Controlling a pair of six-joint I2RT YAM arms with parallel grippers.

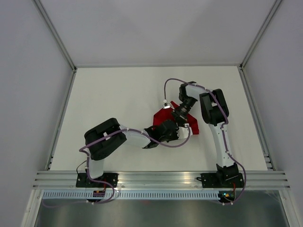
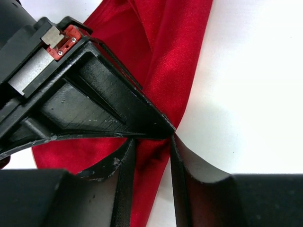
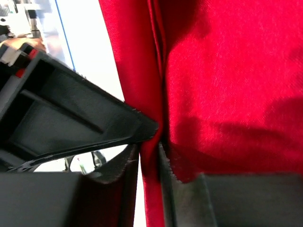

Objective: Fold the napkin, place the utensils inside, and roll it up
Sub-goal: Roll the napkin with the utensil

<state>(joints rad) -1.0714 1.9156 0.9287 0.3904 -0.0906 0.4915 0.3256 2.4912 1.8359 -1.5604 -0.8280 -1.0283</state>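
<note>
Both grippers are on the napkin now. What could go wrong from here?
1. The left gripper and right gripper work the same raised fold of the napkin, tips crowded together: they could collide.
2. The cloth is bunched into a ridge, so pulling may crumple it rather than fold it cleanly.

The white table [image 1: 118, 94] carries a bunched deep-red napkin [image 1: 163, 115] right of centre.

One napkin [image 1: 163, 115], one table [image 1: 118, 94], and two end effectors: left end effector [image 2: 151, 142] and right end effector [image 3: 150, 144].
</note>
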